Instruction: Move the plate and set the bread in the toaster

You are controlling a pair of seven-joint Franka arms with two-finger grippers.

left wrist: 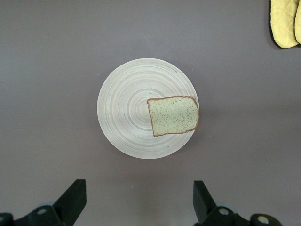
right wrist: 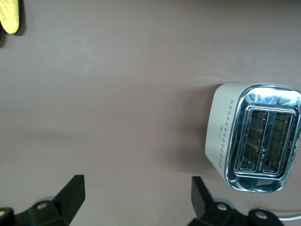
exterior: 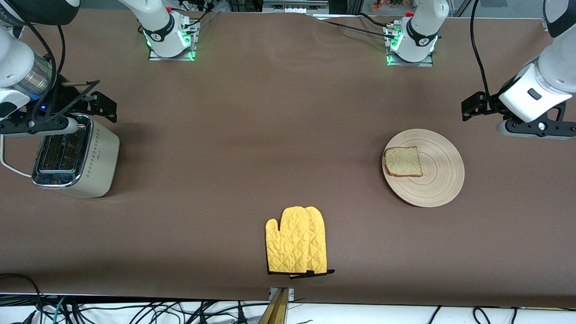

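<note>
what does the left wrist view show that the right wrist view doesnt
Only the left wrist view shows the plate with the bread lying on it, framed by the open left claw. Only the right wrist view shows the toaster, both slots empty, and the open right claw. Both share the brown table and part of the yellow oven mitt.

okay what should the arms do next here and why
Probably lower the open left claw toward the plate: it hangs empty above it, the bread lies on the plate, and the toaster stands at the right arm's end.
</note>
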